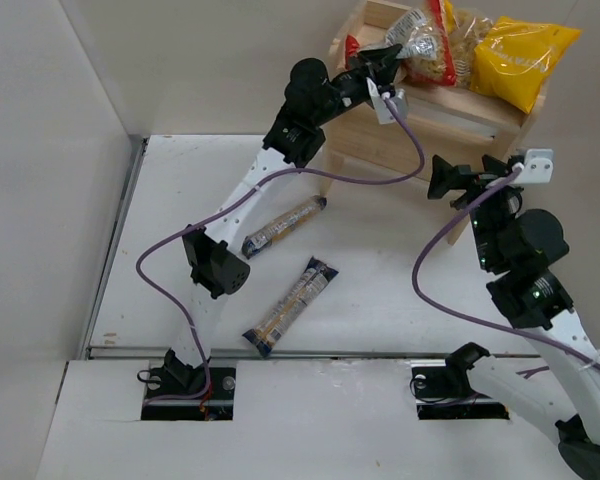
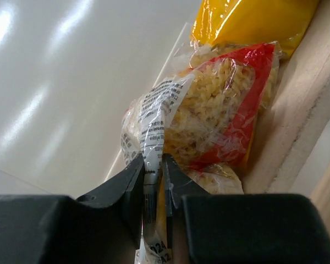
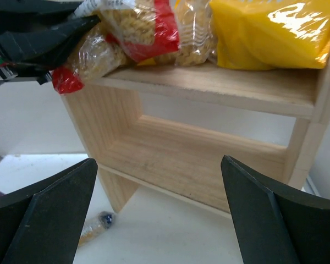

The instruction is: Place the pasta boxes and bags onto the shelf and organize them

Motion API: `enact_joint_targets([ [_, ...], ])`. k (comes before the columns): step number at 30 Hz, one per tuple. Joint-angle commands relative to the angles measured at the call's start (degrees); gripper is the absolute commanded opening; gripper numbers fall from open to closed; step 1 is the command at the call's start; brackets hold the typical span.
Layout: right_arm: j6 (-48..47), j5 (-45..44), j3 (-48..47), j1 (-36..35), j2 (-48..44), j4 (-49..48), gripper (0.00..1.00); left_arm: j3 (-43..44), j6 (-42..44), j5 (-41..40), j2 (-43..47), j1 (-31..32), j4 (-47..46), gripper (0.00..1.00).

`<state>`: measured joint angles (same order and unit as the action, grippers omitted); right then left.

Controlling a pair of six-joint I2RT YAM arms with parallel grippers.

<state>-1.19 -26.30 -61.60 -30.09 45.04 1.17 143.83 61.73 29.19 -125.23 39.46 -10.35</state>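
Left end effector (image 2: 152, 165): clamped on seam of clear bag (image 2: 209, 110); label print unreadable; bag lies on top tier of shelf (image 3: 209, 88), beside yellow bag (image 3: 269, 33); right end effector (image 3: 158, 165): spread wide, empty, facing shelf; far box (image 1: 285, 225) and near box (image 1: 292, 305): flat on tabletop (image 1: 400, 290).

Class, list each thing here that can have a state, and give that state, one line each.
left gripper, shut on clear bag
clear bag, on top tier, one red end overhanging
yellow bag, lying on top tier
far pasta box, flat on table
near pasta box, flat on table
shelf, upright, lower tier empty
right gripper, open, holding nothing
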Motion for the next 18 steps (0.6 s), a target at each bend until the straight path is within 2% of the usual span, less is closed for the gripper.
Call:
enact_joint_targets([
  [1, 1.0, -1.0, 1.1, -0.7, -2.4, -4.4, 1.00, 7.2, 1.0, 4.4, 2.5, -2.1, -11.6, 0.01],
  [5, 1.3, -1.0, 1.5, -1.0, -1.8, -4.0, 1.00, 8.7, 0.9, 2.8, -0.1, -2.9, -11.4, 0.13],
  [7, 1.3, -0.6, 0.7, -1.3, -0.5, -3.9, 1.00, 8.7, 0.9, 1.7, -0.9, -3.3, -11.8, 0.29],
  [9, 1.3, -0.3, -0.4, -2.5, 1.3, -3.9, 1.00, 8.9, 1.1, 0.8, -1.6, -3.6, -12.2, 0.55],
  [10, 1.3, -0.3, -1.1, -3.1, 2.2, -3.9, 1.00, 8.8, 1.2, 0.2, -1.6, -3.6, -12.5, 0.61],
  [14, 1.3, -0.2, -2.7, -4.7, 4.5, -4.2, 1.00, 8.5, 0.9, -3.7, -1.0, -3.6, -12.9, 0.71],
  [15, 1.3, 0.0, -3.0, -4.8, 5.0, -4.2, 1.00, 7.8, 0.6, -4.7, 0.0, -3.3, -12.9, 0.77],
  [17, 1.3, 0.5, -3.9, -5.6, 6.3, -4.2, 1.00, 5.8, -1.5, -5.3, 2.8, -2.9, -12.5, 1.00],
  [18, 1.3, 0.8, -4.4, -5.9, 7.0, -4.2, 1.00, 3.7, -3.2, -5.1, 5.0, -2.7, -12.2, 1.00],
])
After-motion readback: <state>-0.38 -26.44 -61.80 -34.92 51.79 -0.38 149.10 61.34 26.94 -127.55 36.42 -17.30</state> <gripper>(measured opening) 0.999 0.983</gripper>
